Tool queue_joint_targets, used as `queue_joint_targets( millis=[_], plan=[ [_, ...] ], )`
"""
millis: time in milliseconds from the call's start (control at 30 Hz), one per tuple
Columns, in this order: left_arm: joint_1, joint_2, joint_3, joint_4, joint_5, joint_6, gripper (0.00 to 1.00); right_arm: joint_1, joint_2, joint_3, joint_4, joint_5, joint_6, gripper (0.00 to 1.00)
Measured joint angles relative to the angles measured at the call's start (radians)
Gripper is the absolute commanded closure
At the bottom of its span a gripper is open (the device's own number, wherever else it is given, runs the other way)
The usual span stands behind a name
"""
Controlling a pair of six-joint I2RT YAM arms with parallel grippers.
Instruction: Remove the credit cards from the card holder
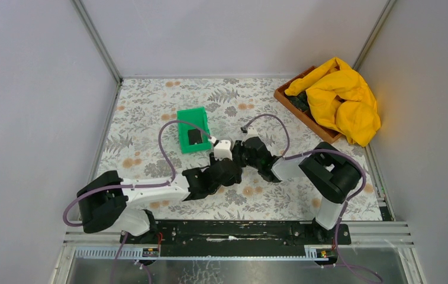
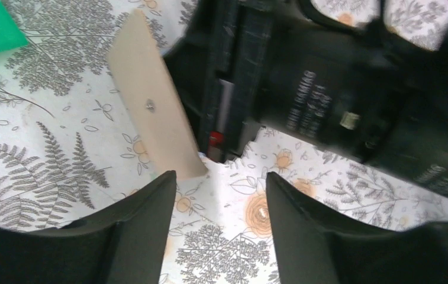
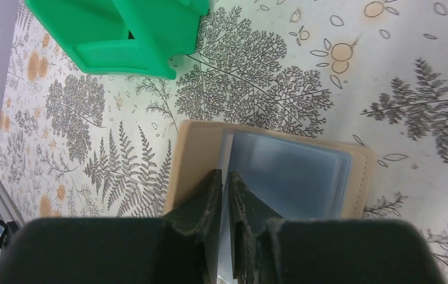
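Tan card holder (image 3: 190, 160), edge pinched by right claw (image 3: 226, 178); left claw (image 2: 221, 178) agape.

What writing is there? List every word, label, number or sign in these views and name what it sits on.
No text here can be quoted for certain.
White lettering on the right arm's black housing, left wrist view: blurred and turned, unreadable.
Small pale sticker beside it: too small to read.
Card holder and green bin: no writing visible.
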Motion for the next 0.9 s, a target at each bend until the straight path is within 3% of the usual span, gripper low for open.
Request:
queue_joint_targets(
  millis=[100,467,533,567,700,900],
  plan=[
    [-0.035,-0.004,0.0,-0.007,-0.014,0.017,0.11,0.008,0.032,0.019,0.005,-0.007,0.003,0.84],
    [-0.202,-0.065,0.0,-0.009,-0.161,0.047,0.15,0.01,0.05,-0.019,0.075,-0.017,0.033,0.84],
    [-0.23,-0.081,-0.001,0.01,-0.191,0.066,0.24,0.01,0.05,-0.032,0.094,-0.018,0.042,0.84],
    [-0.241,-0.09,-0.005,0.03,-0.198,0.08,0.33,0.01,0.05,-0.036,0.102,-0.018,0.045,0.84],
    [-0.259,-0.109,-0.039,0.13,-0.187,0.15,0.97,0.01,0.05,-0.044,0.115,-0.026,0.057,0.84],
    [-0.26,-0.08,-0.06,0.189,-0.157,0.203,1.0,0.01,0.05,-0.044,0.113,-0.035,0.062,0.84]
  ],
)
